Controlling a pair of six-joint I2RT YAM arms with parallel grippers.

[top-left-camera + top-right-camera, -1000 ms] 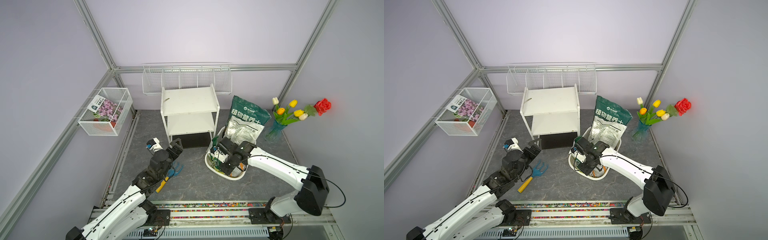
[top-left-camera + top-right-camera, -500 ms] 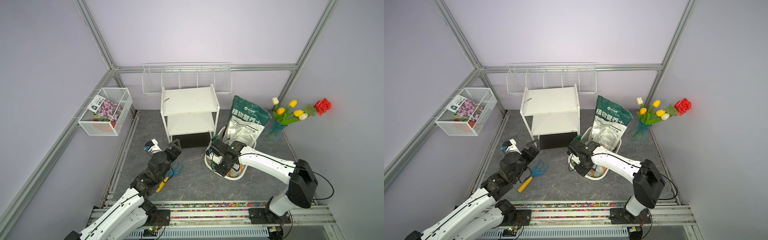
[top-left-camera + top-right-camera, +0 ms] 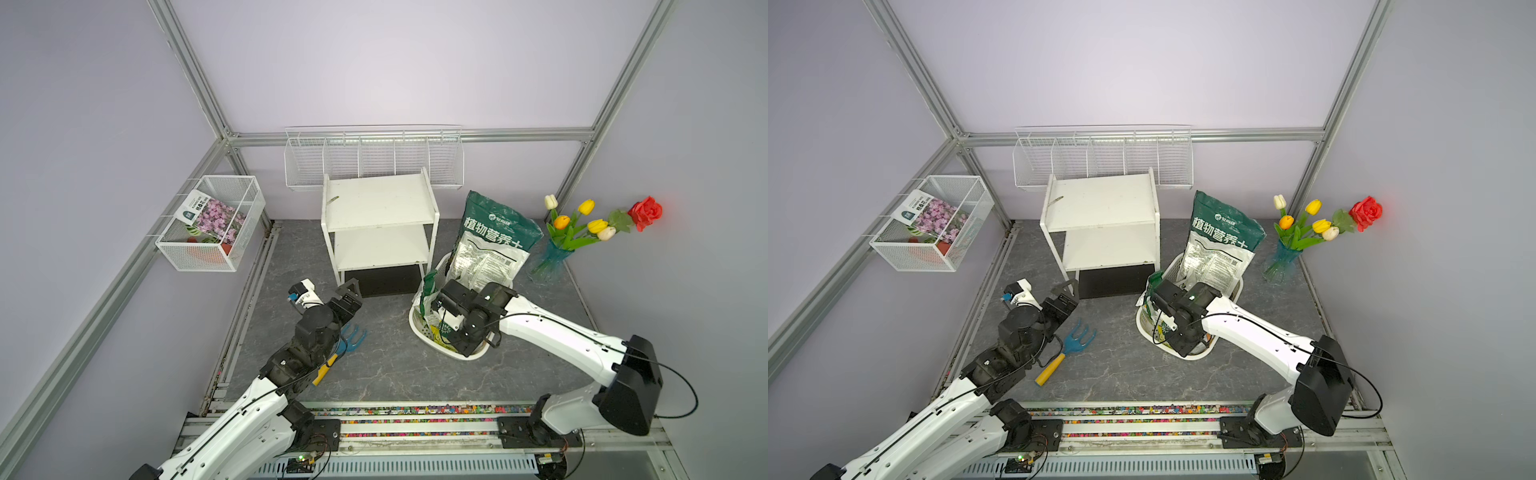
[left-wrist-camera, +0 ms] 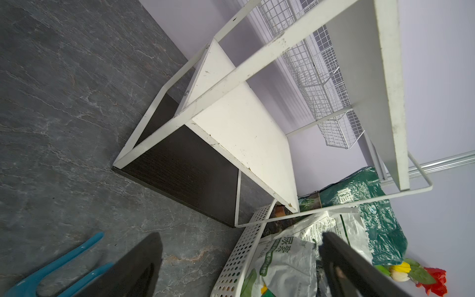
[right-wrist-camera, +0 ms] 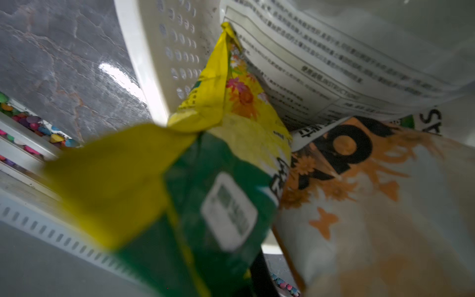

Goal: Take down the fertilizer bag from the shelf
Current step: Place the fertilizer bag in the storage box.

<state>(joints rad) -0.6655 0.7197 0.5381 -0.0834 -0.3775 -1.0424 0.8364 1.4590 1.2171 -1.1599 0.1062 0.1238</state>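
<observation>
Two arms, white shells, black joints. Left arm (image 3: 249, 419): thin black cable (image 3: 272, 389) along links, small white camera block (image 3: 306, 293), blue tab. Right arm (image 3: 552, 336): bulky black elbow housing (image 3: 627, 384), looping black cable (image 3: 697, 395). Left gripper (image 4: 239, 236): black tapered fingers (image 4: 138, 264).

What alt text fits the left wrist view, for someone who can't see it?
A white shelf with bare boards, seen from low over the grey floor past the open left gripper. Beside it stands a perforated white basket stuffed with bags; a blue rake lies nearby.
</observation>
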